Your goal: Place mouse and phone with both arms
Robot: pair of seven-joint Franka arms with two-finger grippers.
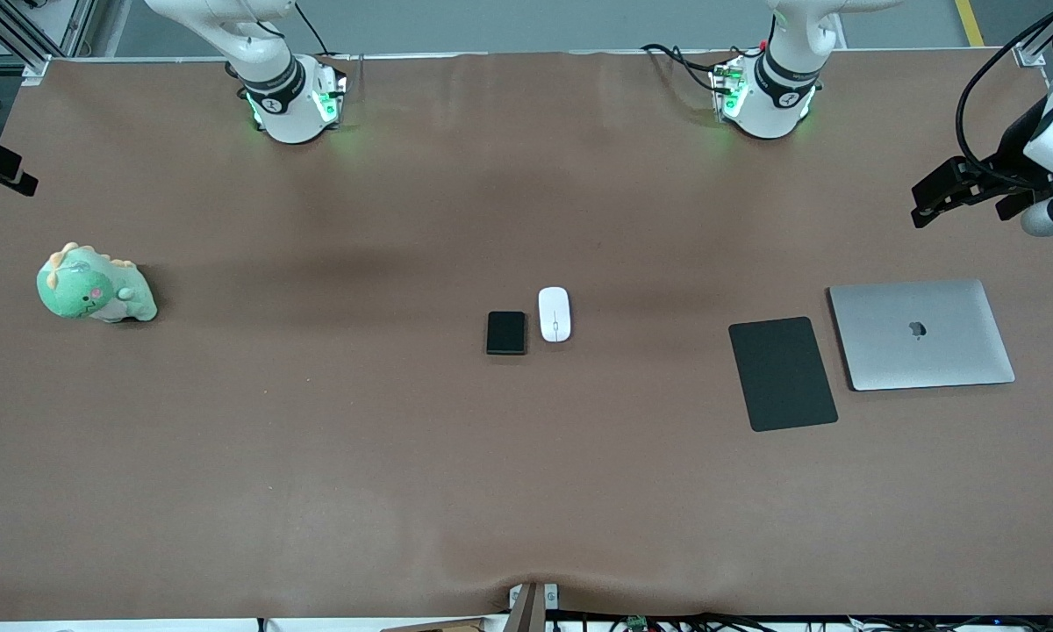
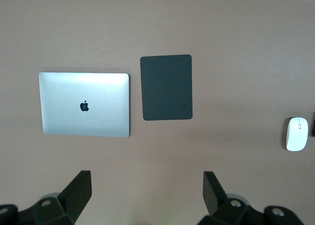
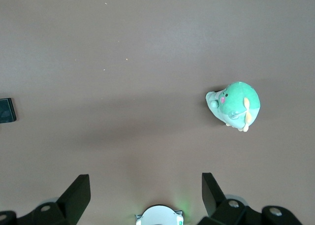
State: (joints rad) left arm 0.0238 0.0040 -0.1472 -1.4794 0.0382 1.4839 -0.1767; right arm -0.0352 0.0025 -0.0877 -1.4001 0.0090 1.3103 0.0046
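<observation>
Centrally on the tabletop: one white mouse beside one black phone, seemingly apart. One silver laptop bears an apple logo; one mouse pad, one dinosaur plush. Left gripper and right gripper hover, spread, empty.

Robot lab: 2 bench-mounted arms, alu framing.
</observation>
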